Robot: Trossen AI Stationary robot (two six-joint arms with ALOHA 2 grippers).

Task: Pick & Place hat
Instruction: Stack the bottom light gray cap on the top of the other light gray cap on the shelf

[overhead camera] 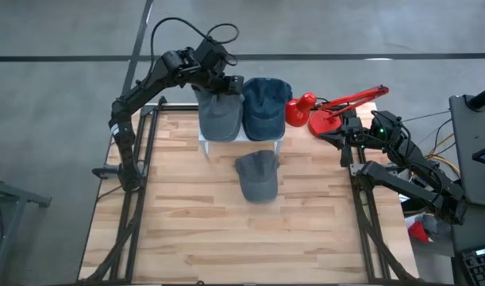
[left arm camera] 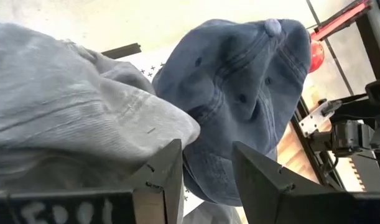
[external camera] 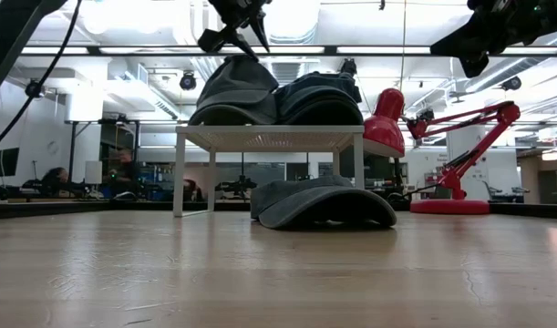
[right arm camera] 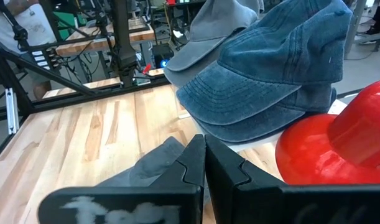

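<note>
At the back centre of the wooden table (overhead camera: 186,214), the left gripper (overhead camera: 224,86) is seen above the back of the white stand (external camera: 269,138), over the grey cap (overhead camera: 219,116) lying on the stand's left half. In the left wrist view its fingers (left arm camera: 168,177) are parted with an empty gap between them; no fabric is pinched, though from above the tips are hidden against the cap and contact cannot be judged. The near side of the grey cap is cut off in that wrist view.

Just beside it, touching on the stand's right half, the blue cap (overhead camera: 266,107) is placed; its brim overhangs the stand edge.

In front of the stand, on the bare wood, a third dark grey cap (overhead camera: 256,175) is laid flat, just clear of the stand's front edge as seen from above. Its far side is hidden in the low view.

Further right, a red desk lamp (overhead camera: 321,111) is set at the table's back corner, its shade close to the blue cap.

At the right edge the right gripper (overhead camera: 347,137) is held off the table, beside the lamp base, with its fingers pressed together on nothing. Its lower body is blurred in its own wrist view.
</note>
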